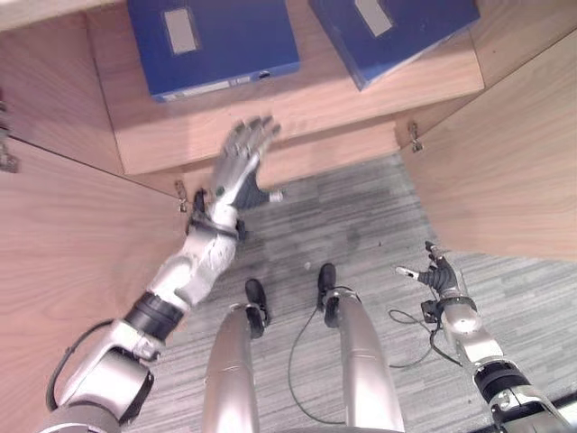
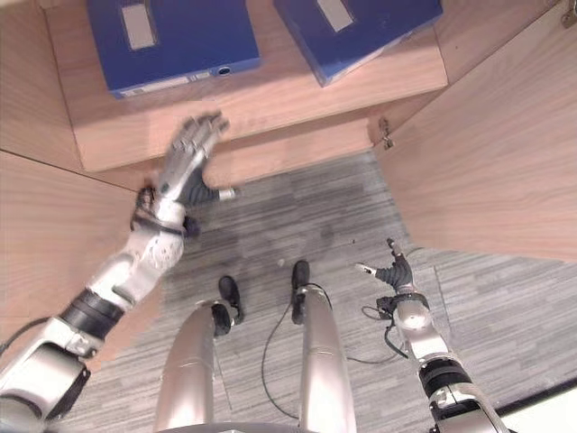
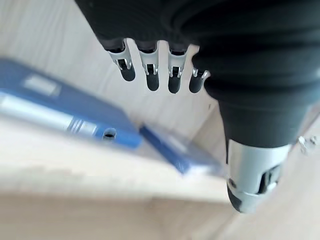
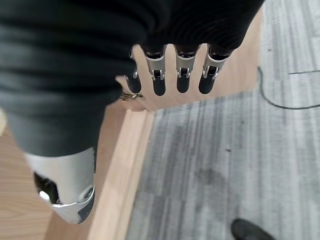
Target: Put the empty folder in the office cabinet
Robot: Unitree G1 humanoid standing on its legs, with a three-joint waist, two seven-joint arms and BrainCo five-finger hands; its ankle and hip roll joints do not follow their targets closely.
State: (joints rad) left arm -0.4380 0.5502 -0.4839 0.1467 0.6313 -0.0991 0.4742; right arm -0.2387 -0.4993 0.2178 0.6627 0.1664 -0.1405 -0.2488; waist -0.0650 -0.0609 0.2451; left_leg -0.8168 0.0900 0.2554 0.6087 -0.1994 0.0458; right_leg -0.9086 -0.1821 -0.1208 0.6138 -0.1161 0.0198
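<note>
Two blue folders lie flat on the cabinet's lower shelf (image 1: 297,104): one folder (image 1: 212,45) at the left with its spine label facing me, a second folder (image 1: 392,32) at the right, turned at an angle. My left hand (image 1: 242,167) is raised just in front of the shelf's edge, below the left folder, fingers straight and holding nothing. In the left wrist view both folders (image 3: 70,122) show past the fingers (image 3: 150,75). My right hand (image 1: 439,278) hangs low over the floor at the right, fingers relaxed and empty.
The cabinet's two wooden doors stand wide open, the left door (image 1: 63,262) beside my left arm and the right door (image 1: 505,162) above my right hand. Grey carpet (image 1: 361,216) lies in front of the cabinet.
</note>
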